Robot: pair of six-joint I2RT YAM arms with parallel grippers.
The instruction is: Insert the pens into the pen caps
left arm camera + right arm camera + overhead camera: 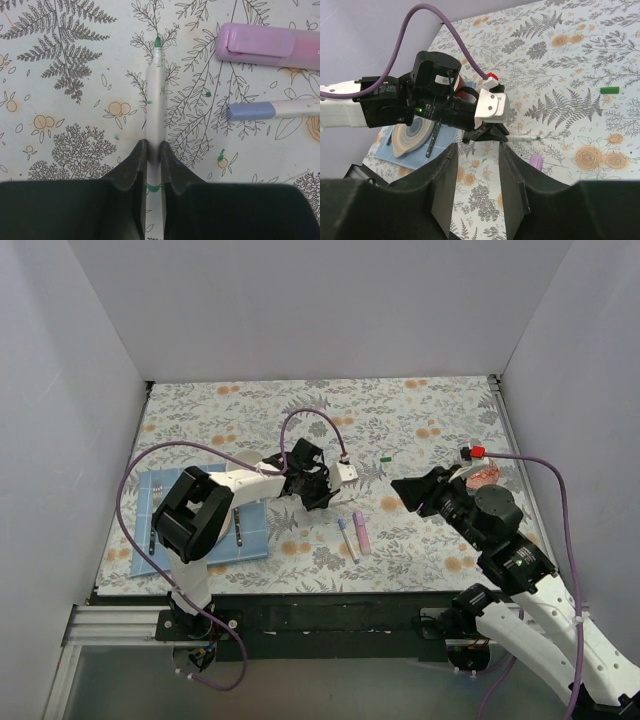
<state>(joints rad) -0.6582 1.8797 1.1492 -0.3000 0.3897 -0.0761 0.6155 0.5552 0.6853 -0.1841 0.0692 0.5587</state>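
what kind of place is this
Probably a robot test booth: plain white panels wall in a floral-clothed table, and a left arm and right arm are bolted at its near edge.

My table (450, 540) wears a pale cloth (420, 410) printed with grey ferns and orange flowers. A back wall (320, 300), left wall (50, 390) and right wall (590, 380), plain white, box the table in. A black strip (330, 612) and metal rail (110, 625) line its near edge. Light is soft, even.
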